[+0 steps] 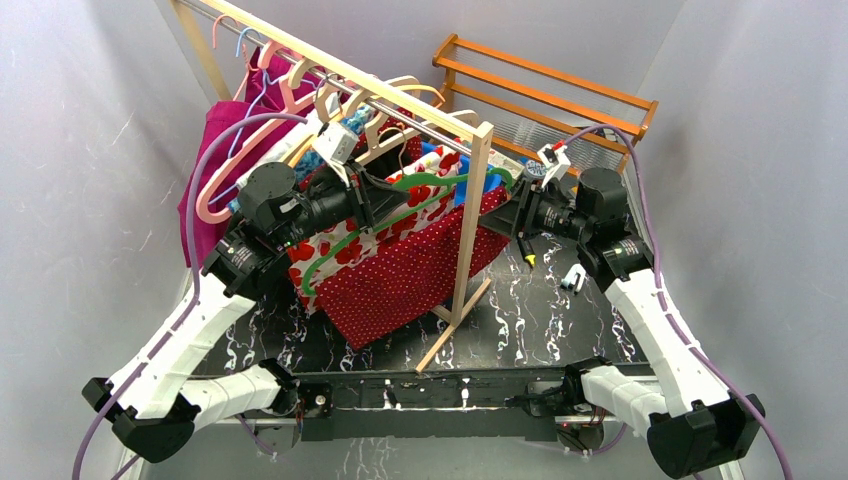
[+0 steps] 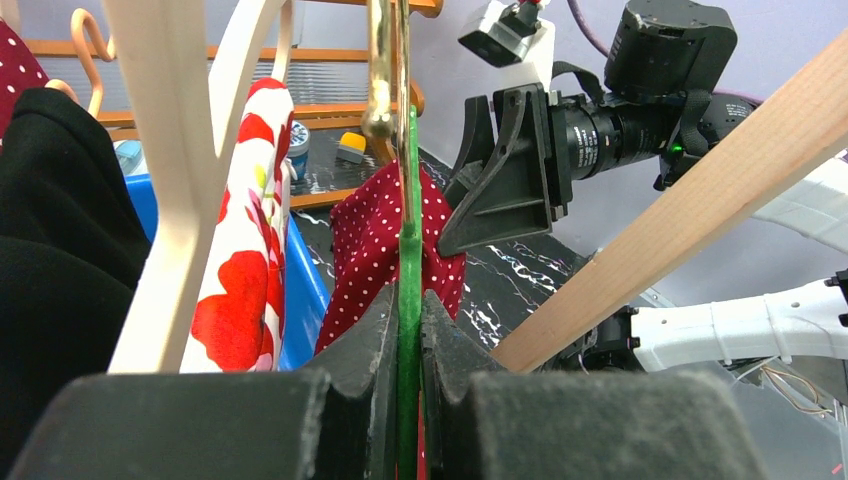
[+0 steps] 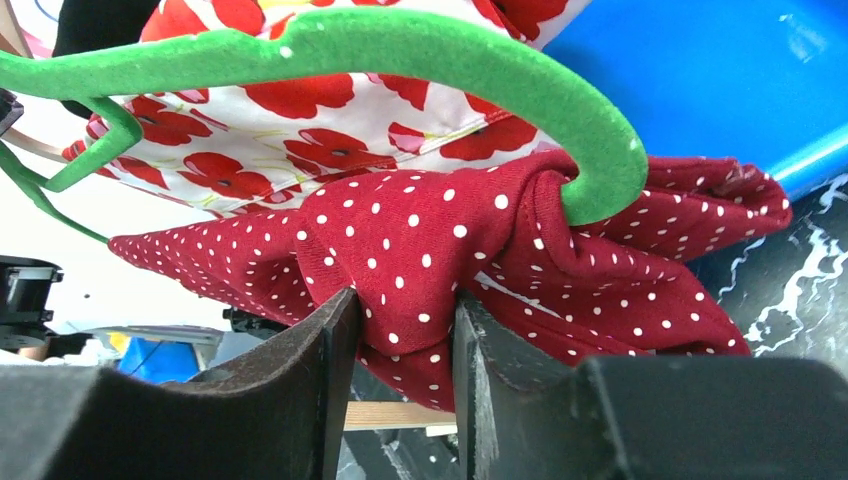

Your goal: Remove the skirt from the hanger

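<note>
The red white-dotted skirt (image 1: 400, 275) hangs on a green hanger (image 1: 420, 185) below the wooden rail. My left gripper (image 1: 375, 200) is shut on the green hanger (image 2: 410, 260), with both jaws pressed flat against it (image 2: 409, 310). The skirt (image 2: 365, 250) hangs just beyond. My right gripper (image 1: 500, 215) is closing on a bunched fold of the skirt (image 3: 450, 230) near its right end (image 3: 405, 310). The hanger's curved right tip (image 3: 600, 190) is still hooked inside the skirt's waist.
A wooden clothes rack (image 1: 470, 215) holds several pink and cream hangers (image 1: 300, 90). A white poppy-print garment (image 3: 330, 130) hangs behind the skirt. A blue bin (image 3: 720, 80) stands behind it, a magenta garment (image 1: 215, 170) at the left, and an orange wooden shelf (image 1: 560, 90) at the back.
</note>
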Action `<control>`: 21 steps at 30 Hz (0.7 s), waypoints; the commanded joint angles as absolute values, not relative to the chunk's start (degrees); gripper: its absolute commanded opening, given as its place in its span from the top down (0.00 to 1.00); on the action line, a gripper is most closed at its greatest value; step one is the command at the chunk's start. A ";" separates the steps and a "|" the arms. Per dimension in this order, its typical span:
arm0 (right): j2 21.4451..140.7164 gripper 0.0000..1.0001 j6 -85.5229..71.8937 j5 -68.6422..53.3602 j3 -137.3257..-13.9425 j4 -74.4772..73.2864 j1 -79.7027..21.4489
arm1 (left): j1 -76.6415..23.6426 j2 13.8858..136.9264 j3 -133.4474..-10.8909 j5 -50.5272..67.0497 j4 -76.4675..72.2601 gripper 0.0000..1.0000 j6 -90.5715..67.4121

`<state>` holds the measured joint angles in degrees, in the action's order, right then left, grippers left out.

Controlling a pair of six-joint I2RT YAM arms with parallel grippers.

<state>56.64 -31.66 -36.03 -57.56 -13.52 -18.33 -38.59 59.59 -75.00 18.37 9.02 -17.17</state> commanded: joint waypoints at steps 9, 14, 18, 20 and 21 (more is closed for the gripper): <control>56.24 0.68 -39.80 -38.53 -55.63 -14.72 -18.37 | -38.67 60.21 -77.38 15.90 3.04 1.00 -17.24; 56.68 0.80 -40.07 -34.90 -58.07 -25.03 -18.33 | -38.67 62.51 -80.79 15.45 6.27 1.00 -16.70; 57.91 1.00 -39.53 -36.24 -57.25 -26.69 -18.37 | -38.67 61.14 -79.62 12.82 5.40 1.00 -16.35; 58.29 1.00 -38.71 -34.61 -57.46 -28.83 -18.35 | -38.65 60.51 -78.96 12.11 4.72 1.00 -16.85; 58.11 1.00 -38.34 -33.31 -57.50 -30.16 -18.32 | -38.67 60.18 -78.74 11.75 4.43 1.00 -17.18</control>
